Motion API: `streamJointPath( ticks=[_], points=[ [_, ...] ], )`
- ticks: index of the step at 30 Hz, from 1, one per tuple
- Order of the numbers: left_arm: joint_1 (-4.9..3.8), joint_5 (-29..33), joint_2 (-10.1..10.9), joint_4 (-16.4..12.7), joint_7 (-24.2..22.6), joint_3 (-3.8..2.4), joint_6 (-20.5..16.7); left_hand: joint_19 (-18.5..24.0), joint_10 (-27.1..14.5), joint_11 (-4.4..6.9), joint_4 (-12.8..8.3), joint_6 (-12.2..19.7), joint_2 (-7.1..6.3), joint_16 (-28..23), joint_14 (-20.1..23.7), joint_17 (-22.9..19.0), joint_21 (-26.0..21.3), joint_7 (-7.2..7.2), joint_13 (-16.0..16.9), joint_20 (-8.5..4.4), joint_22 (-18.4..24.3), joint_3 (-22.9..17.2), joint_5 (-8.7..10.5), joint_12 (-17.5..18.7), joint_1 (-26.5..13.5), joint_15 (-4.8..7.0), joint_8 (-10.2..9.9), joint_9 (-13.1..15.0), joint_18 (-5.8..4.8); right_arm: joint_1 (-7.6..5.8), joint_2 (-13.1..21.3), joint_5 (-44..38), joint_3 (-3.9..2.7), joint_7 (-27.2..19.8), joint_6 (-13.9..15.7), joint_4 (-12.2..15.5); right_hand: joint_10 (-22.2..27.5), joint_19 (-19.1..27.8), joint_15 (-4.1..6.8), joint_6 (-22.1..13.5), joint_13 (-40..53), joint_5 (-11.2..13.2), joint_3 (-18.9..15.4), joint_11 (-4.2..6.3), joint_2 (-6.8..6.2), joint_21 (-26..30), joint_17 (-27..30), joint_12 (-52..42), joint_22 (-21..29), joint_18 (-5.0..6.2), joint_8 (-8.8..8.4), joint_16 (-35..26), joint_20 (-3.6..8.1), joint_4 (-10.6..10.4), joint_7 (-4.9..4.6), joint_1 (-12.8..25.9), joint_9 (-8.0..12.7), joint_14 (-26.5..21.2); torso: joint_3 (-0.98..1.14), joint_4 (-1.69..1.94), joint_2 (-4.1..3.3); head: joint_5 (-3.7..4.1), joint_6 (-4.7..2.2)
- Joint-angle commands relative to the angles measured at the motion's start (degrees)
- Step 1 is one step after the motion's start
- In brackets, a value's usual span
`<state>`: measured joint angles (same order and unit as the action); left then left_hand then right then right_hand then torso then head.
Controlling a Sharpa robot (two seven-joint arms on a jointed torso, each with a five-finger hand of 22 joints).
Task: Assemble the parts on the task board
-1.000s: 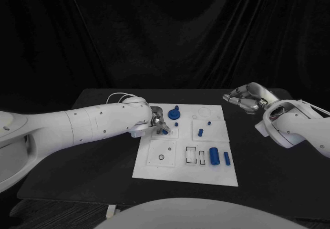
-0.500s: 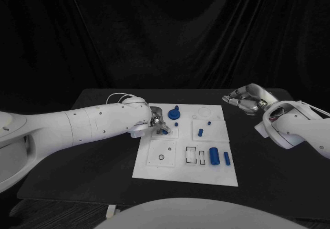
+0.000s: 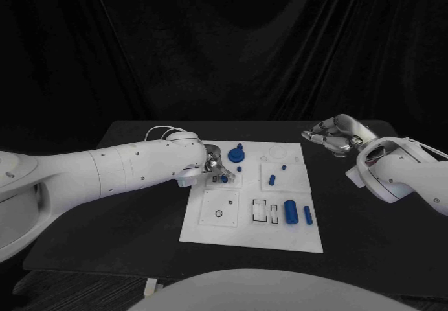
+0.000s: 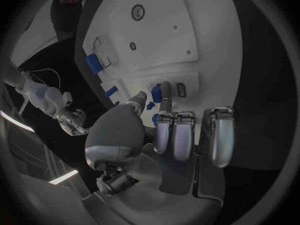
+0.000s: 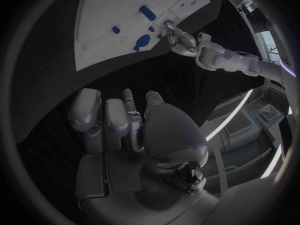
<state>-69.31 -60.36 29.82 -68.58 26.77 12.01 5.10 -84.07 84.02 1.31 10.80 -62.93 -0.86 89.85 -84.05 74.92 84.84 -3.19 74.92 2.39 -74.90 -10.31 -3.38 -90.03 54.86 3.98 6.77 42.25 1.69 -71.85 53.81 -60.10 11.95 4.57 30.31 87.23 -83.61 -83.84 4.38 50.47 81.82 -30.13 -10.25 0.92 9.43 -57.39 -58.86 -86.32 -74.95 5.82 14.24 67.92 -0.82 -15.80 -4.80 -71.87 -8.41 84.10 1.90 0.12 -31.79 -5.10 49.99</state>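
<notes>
Left hand (image 3: 213,166) empty over small blue part (image 4: 157,92) at task board (image 3: 245,228) mid-left slot; could tilt, jam or slip. Right hand (image 3: 329,137) curled empty, off board above desk (image 3: 122,220).

Task board (image 3: 250,227): smooth, matt white plastic is seen. Parts (image 3: 291,212): glossy blue plastic. Table (image 3: 122,220): matt black surface. Left hand (image 4: 172,135) and right hand (image 5: 125,120): brushed silver metal is shown.
</notes>
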Motion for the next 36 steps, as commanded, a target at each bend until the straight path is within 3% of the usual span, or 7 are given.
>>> streamJointPath(
  ticks=[1, 7, 11, 23, 31, 36],
  points=[
    [0.2, 0.2, -0.1, 0.1, 0.0, 0.17, 1.1, -0.6, 6.0, -0.42, 0.6, 0.3, 0.14, 0.2, -6.0, 15.1, -0.3, 0.03, 15.1, 0.44, -10.6, 1.1, 0.3, 0.0, -0.9, -0.37, 0.7, 0.7, 0.24, 0.16, 0.0, -0.1, -0.04, 0.5, -0.5, -0.1, -2.5, -1.6, 0.47, 0.4, -0.2, 0.2, 0.1, -0.06, -0.13, 0.2, 0.1, 0.3, -3.4, 0.14, 0.23, 0.1, -0.27, -0.3, -0.07, -0.6, 0.1, 1.3, 0.0, -0.01, -0.02, -0.02, 0.01],
    [0.21, 0.2, -0.2, 0.2, -0.2, 0.17, 0.9, -0.6, 6.0, -0.23, 2.4, 0.5, 0.49, 0.2, -6.0, 15.1, -0.4, 0.3, 15.1, 0.41, -10.8, 3.4, 0.42, 0.0, -1.4, -0.24, 2.9, 3.1, 0.23, 0.22, -0.1, -0.1, -0.04, 0.5, -0.7, -0.2, -2.5, -1.6, 0.46, 0.4, -0.1, 0.2, 0.0, -0.07, -0.21, 0.1, 0.1, 0.2, -3.4, 0.14, 0.23, 0.1, -0.28, -0.3, -0.07, -0.6, 0.1, 1.3, 0.0, 0.0, 0.0, -0.06, 0.01],
    [0.22, 0.2, -0.3, 0.3, -0.2, 0.17, 0.9, -0.8, 6.0, 0.28, 4.5, 1.5, 1.34, 0.2, -6.0, 15.1, -0.4, 0.92, 15.1, 0.05, -11.0, 6.7, 0.56, 0.0, -0.8, 0.22, 7.5, 9.0, 0.2, 0.26, -0.2, -0.1, -0.04, 0.5, -0.8, -0.3, -2.5, -1.6, 0.46, 0.4, -0.1, 0.2, 0.0, -0.07, -0.21, 0.1, 0.1, 0.2, -3.4, 0.14, 0.23, 0.1, -0.28, -0.3, -0.07, -0.6, 0.1, 1.3, 0.0, 0.01, 0.0, -0.09, 0.01],
    [0.24, 0.2, -0.7, 0.6, -0.2, 0.17, 1.1, -1.0, 6.0, 0.81, 5.1, 3.7, 2.95, 0.2, -6.0, 15.1, -0.4, 1.52, 15.1, -0.41, -11.3, 9.4, 0.27, 0.0, 1.8, 0.63, 13.1, 16.9, 0.16, 0.3, -0.2, -0.1, -0.04, 0.6, -1.1, -0.4, -2.5, -1.6, 0.46, 0.4, -0.1, 0.2, 0.0, -0.07, -0.21, 0.1, 0.1, 0.2, -3.4, 0.14, 0.23, 0.1, -0.28, -0.3, -0.07, -0.6, 0.1, 1.3, 0.0, -0.02, -0.02, -0.03, 0.01],
    [0.24, 0.2, -0.5, 0.3, -0.6, 0.16, 0.0, -1.2, 6.0, 0.86, 5.1, 4.1, 3.07, 0.2, -6.0, 15.1, -0.3, 1.55, 15.1, -0.46, -11.5, 9.7, 0.26, 0.0, 2.0, 0.68, 13.5, 17.6, 0.11, 0.31, -0.1, -0.1, -0.04, 0.6, -1.0, -0.4, -2.5, -1.5, 0.45, 0.5, -0.2, 0.2, 0.0, -0.08, -0.23, 0.2, 0.0, 0.2, -3.4, 0.15, 0.23, 0.1, -0.29, -0.4, -0.08, -0.6, 0.1, 1.3, 0.0, -0.03, -0.01, -0.03, 0.01],
    [0.0, 0.2, 1.2, -1.9, -0.7, 0.14, -2.2, -1.5, 6.0, 0.91, 5.2, 4.4, 2.82, 0.2, -6.0, 15.1, 0.0, 1.57, 15.1, -0.52, -11.7, 10.2, 0.32, 0.0, 2.0, 0.75, 13.9, 18.3, 0.01, 0.31, 0.0, -0.1, -0.04, 0.5, -1.0, -0.4, -2.5, -1.5, 0.45, 0.5, -0.2, 0.2, 0.0, -0.08, -0.23, 0.2, 0.0, 0.2, -3.4, 0.15, 0.23, 0.1, -0.29, -0.4, -0.08, -0.6, 0.1, 1.3, -0.01, -0.06, 0.02, -0.21, 0.01]
  ],
)
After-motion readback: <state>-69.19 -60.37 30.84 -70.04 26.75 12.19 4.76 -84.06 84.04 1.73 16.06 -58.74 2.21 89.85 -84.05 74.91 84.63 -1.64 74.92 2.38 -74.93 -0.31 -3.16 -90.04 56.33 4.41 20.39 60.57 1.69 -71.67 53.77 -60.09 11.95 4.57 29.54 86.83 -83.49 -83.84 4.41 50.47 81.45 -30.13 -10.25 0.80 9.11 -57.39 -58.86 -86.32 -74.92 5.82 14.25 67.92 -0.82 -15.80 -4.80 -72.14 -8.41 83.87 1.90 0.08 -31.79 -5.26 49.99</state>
